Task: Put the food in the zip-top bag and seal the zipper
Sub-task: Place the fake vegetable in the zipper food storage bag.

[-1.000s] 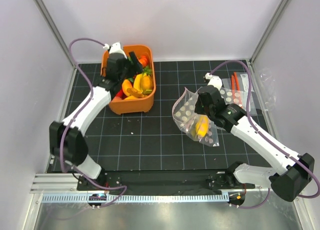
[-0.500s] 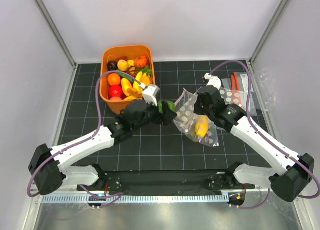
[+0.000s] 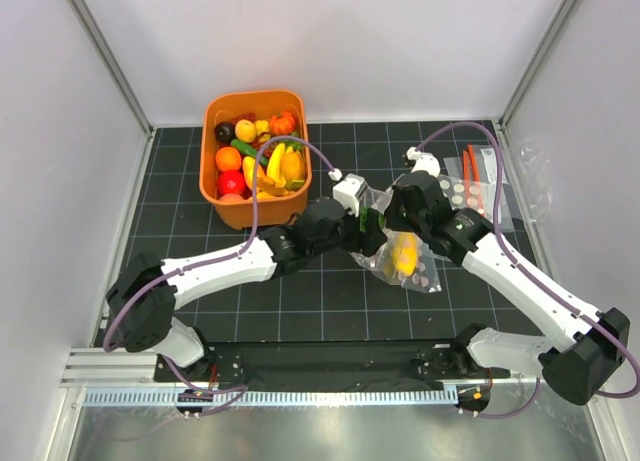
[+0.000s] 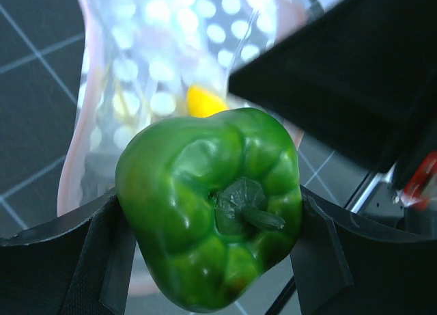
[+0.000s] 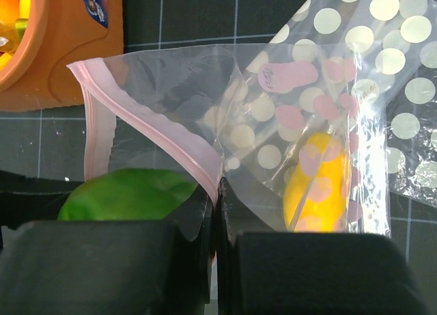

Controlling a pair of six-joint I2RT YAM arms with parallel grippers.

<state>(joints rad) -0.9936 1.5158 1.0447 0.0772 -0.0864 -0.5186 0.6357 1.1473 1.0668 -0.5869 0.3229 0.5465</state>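
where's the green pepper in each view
Top external: green pepper mid-frame, at the zip-top bag mouth.
Left wrist: fills the centre, held in the left gripper.
Right wrist: lower left, behind the zipper.
Shared landmark: the yellow food inside the bag.

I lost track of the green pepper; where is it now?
Left wrist view: the green pepper is gripped in the left hand, just at the open mouth of the zip-top bag.

bin (image 3: 258, 213) rear-left | zip-top bag (image 3: 425, 276) right of it | pepper (image 4: 198, 212) at its mouth | toy fruit (image 5: 317, 185) inside
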